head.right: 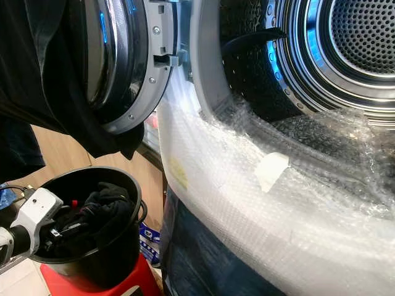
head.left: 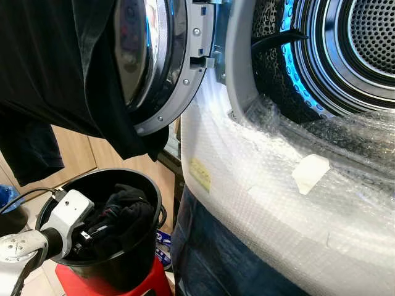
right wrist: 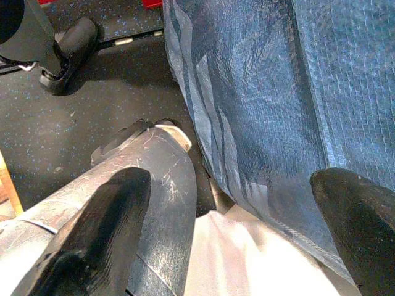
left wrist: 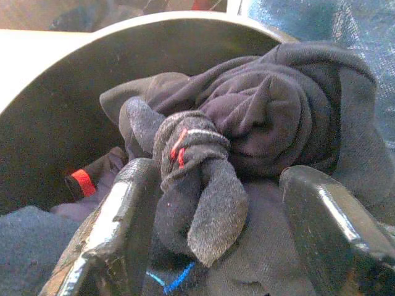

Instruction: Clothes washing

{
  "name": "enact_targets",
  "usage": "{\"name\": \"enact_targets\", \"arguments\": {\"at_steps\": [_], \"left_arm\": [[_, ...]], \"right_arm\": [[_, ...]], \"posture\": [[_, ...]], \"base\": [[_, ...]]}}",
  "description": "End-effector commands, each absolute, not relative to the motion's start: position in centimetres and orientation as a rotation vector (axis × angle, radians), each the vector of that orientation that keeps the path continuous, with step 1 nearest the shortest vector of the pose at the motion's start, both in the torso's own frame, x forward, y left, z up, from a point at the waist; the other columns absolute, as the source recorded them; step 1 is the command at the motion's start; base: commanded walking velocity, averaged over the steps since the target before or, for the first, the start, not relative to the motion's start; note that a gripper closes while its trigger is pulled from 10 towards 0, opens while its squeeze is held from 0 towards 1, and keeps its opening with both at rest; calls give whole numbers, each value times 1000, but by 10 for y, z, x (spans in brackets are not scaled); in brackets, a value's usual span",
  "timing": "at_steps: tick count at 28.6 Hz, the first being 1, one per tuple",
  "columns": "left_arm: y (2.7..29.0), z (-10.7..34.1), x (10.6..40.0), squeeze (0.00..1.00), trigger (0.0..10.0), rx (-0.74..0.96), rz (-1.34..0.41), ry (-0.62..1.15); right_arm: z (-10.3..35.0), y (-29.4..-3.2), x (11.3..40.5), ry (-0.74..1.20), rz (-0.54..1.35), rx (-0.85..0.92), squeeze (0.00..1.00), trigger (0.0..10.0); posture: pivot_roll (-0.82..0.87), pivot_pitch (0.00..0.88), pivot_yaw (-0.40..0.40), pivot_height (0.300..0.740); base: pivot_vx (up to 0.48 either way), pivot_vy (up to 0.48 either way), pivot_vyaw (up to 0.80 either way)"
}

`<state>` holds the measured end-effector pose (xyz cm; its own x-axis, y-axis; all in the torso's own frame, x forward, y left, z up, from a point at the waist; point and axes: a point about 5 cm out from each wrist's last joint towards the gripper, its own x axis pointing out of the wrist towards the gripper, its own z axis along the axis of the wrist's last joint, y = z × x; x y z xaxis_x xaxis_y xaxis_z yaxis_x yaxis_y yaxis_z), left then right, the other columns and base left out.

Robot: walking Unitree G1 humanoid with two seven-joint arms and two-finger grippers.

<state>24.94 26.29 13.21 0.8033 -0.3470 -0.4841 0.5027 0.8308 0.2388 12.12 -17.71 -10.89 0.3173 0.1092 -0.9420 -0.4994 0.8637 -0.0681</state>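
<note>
A black bucket (head.left: 147, 187) on a red stool (head.left: 71, 282) holds a heap of dark clothes (head.left: 126, 213). My left gripper (head.left: 86, 237) reaches into the bucket from the left. In the left wrist view it (left wrist: 222, 246) is open, its fingers (left wrist: 117, 234) standing on either side of a knotted dark sock with red stitches (left wrist: 191, 185) on the heap. The washing machine's drum (head.left: 364, 43) is open at the upper right, its round door (head.left: 163, 68) swung left. My right gripper (right wrist: 228, 234) hangs open low beside the machine, holding nothing.
A black garment (head.left: 55, 74) hangs over the open door and above the bucket. Bubble wrap (head.left: 278, 203) covers the machine's front below the opening, with a white tape patch (head.left: 310, 172). My own leg (right wrist: 154, 185) and dark speckled floor (right wrist: 92, 111) lie below the right gripper.
</note>
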Motion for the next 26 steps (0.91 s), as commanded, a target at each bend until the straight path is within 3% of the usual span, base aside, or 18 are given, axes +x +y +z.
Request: {"name": "enact_targets", "arguments": {"at_steps": [1, 16, 17, 26], "left_arm": [[260, 130, 251, 0, 10000, 387, -479, 448], [258, 120, 248, 0, 9922, 393, -505, 503], [258, 120, 248, 0, 9176, 396, -504, 502], [265, 119, 249, 0, 8980, 422, -458, 503]], "right_arm": [[-111, -178, 114, 1210, 410, -373, 0, 10000], [-111, -178, 115, 1208, 411, -376, 0, 10000], [-111, -178, 115, 1209, 411, -376, 0, 10000], [-111, -177, 115, 1209, 422, -384, 0, 10000]], "posture": [[301, 21, -55, 740], [292, 13, -53, 740], [294, 10, -56, 740], [302, 0, -59, 740]], "base": [[0, 0, 0], [0, 0, 0], [0, 0, 0], [0, 0, 0]]}}
